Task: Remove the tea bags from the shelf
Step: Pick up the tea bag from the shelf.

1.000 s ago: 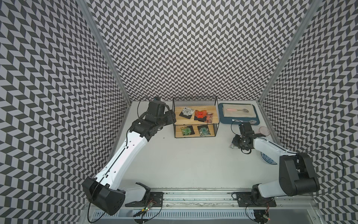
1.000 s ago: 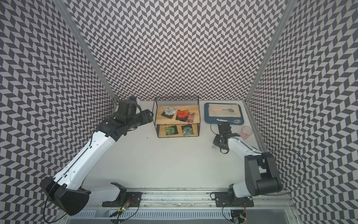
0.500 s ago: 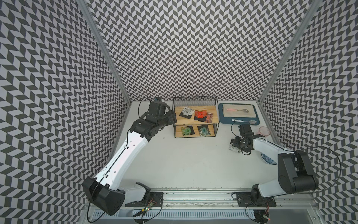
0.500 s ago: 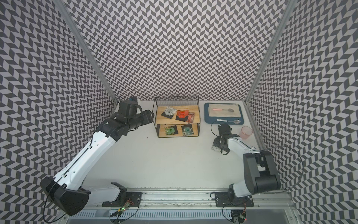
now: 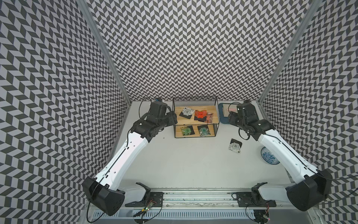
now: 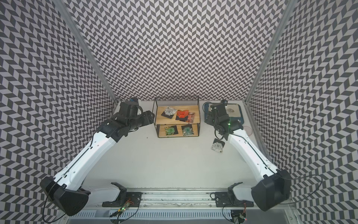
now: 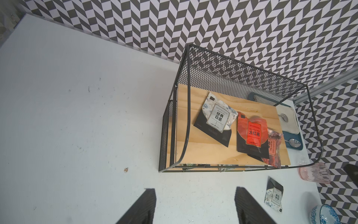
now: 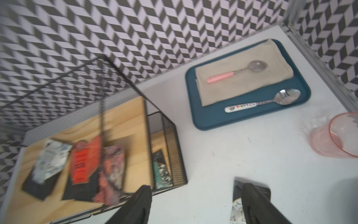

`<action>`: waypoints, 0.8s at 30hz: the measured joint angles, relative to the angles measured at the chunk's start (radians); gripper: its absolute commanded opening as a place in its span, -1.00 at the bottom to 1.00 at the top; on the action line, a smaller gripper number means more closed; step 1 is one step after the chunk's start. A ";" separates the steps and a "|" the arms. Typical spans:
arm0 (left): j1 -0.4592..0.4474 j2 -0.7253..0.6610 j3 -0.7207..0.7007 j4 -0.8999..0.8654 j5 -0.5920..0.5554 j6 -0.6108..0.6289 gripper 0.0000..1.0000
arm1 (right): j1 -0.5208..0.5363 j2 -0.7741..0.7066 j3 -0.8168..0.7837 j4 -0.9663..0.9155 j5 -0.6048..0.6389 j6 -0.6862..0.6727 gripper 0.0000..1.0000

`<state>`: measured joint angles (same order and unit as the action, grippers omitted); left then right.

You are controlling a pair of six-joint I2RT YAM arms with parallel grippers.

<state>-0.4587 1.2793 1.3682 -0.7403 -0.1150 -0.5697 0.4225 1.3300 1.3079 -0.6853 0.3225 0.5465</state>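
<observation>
The white tabletop [image 5: 174, 164] is enclosed by 3 walls of black-and-white chevron pattern. At its far edge stands the shelf [image 5: 194, 100], a black wire rack with a mesh back and 2 wooden boards. Tea bags lie on both boards. The upper board holds a white sachet [image 5: 187, 111] and an orange-red sachet [image 5: 201, 114], each over a black square. A reddish patterned sachet [image 5: 209, 118] lies at that board's front corner, on the tray side. On the lower board a green sachet [image 5: 186, 130] and a teal sachet [image 5: 203, 131] lie side by side, apart. 1 loose sachet [image 5: 235, 145] lies flat on the tabletop, off the shelf, between it and a blue-and-white bowl [image 5: 269, 157]. The left gripper [image 7: 193, 205] hovers beside the shelf's left end, fingers spread with nothing between them. The right gripper [image 8: 195, 205] hangs between the shelf and the blue tray [image 8: 213, 120], likewise spread and empty. In its blurred wrist view 1 finger covers part of the loose sachet. The tray carries a beige cloth [image 8: 242, 87] and 2 spoons, with a pink cup [image 8: 337, 139] nearby.
</observation>
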 measured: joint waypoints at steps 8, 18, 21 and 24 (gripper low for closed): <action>0.000 -0.022 -0.042 -0.001 -0.004 -0.002 0.39 | 0.242 0.137 0.247 -0.127 0.104 -0.003 0.73; 0.000 -0.051 -0.090 -0.002 -0.012 -0.008 0.39 | 0.314 0.421 0.501 -0.232 0.121 -0.045 0.88; 0.000 -0.056 -0.096 -0.002 -0.015 -0.008 0.39 | 0.313 0.497 0.608 -0.265 0.115 -0.057 0.88; 0.000 -0.060 -0.097 -0.003 -0.020 -0.008 0.39 | 0.307 0.571 0.697 -0.288 0.115 -0.061 0.86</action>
<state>-0.4587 1.2190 1.2713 -0.7429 -0.1349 -0.5777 0.7300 1.9015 2.0048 -0.9733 0.4377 0.4858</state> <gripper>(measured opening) 0.696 0.939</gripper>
